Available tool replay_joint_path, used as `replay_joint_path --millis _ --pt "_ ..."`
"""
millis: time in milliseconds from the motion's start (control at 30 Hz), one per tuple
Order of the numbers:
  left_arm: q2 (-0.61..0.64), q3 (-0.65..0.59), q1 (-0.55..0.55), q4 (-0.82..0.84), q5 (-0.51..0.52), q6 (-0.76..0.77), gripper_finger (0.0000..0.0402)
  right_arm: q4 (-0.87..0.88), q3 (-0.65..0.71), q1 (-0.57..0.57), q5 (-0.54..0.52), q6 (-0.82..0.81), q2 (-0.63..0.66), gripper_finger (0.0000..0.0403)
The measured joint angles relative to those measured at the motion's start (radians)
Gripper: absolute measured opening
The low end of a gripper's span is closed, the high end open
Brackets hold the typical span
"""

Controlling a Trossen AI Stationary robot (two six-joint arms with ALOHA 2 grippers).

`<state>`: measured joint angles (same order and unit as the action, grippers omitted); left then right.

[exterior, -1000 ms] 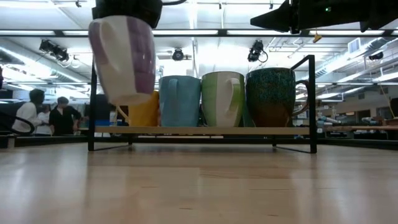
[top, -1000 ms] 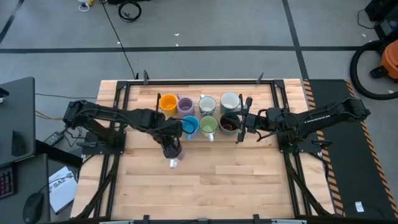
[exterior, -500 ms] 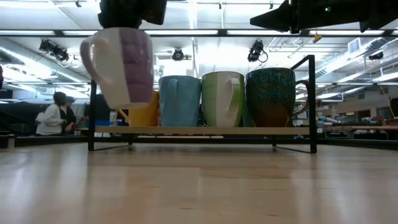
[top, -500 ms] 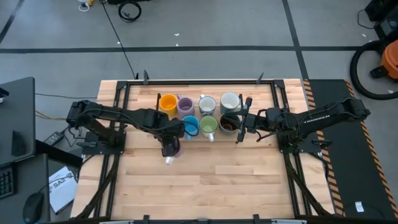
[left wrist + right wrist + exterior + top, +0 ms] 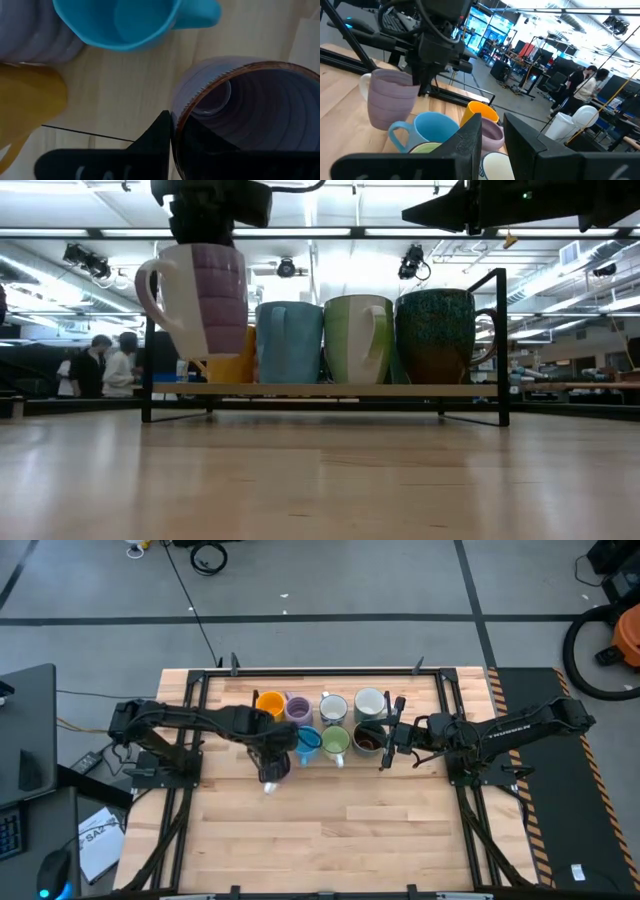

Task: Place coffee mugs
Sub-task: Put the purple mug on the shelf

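Hanging clear of the wooden tabletop point(image 5: 330, 830), just in front of the black wire rack's point(image 5: 500, 345) vacant front slot: one lavender-purple ribbed ceramic mug point(image 5: 200, 300), upright, mouth up, handle turned away from the rack's other mugs, base above the level of the rack's shelf.

Held by: left gripper point(image 5: 270, 772), fingers pinched shut on the lavender mug's rim, one finger point(image 5: 155, 137) outside the wall and the other inside the mouth.

Rack, front row, counted outward from the held mug:
- sky-blue glazed ceramic mug point(image 5: 289, 342), standing just beside the held mug;
- pale green glazed ceramic mug point(image 5: 358, 340), touching or nearly touching the blue one;
- dark brown speckled ceramic mug point(image 5: 437, 335), at the row's far end, handle pointing outward.

Rack, back row:
- orange glazed ceramic mug point(image 5: 270, 705), behind the vacant slot;
- second lavender-purple ceramic mug point(image 5: 298, 708), next to the orange one;
- white patterned ceramic mug point(image 5: 333, 706);
- pale grey-white ceramic mug point(image 5: 369, 701), at the far end.

Right gripper point(image 5: 384, 745): hovering beside the rack's dark-brown-mug end, above the table, fingers point(image 5: 467, 142) partly apart, holding nothing.

Beyond the rack: people point(image 5: 110, 365) standing in the room behind the table, seen small at the held mug's side in the low view; two people visible far off in the right wrist view.
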<state>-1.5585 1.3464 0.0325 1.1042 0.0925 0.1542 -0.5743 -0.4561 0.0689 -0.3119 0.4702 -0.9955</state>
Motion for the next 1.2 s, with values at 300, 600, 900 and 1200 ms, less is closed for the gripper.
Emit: replay_joint_path --millis 300,600,900,1200 --pt "0.000 0.000 -0.049 0.028 0.001 -0.093 0.0027 0.000 0.000 0.000 0.000 0.000 0.000 0.0086" --pt "0.000 0.000 -0.097 0.023 0.024 -0.170 0.0027 0.001 0.000 0.000 0.000 0.000 0.000 0.0086" --pt "0.000 0.000 -0.143 0.023 0.044 -0.200 0.0027 0.001 0.000 0.000 0.000 0.000 0.000 0.0086" --pt "0.000 0.000 -0.193 0.024 0.042 -0.209 0.0027 0.003 0.000 0.000 0.000 -0.007 0.000 0.0086"
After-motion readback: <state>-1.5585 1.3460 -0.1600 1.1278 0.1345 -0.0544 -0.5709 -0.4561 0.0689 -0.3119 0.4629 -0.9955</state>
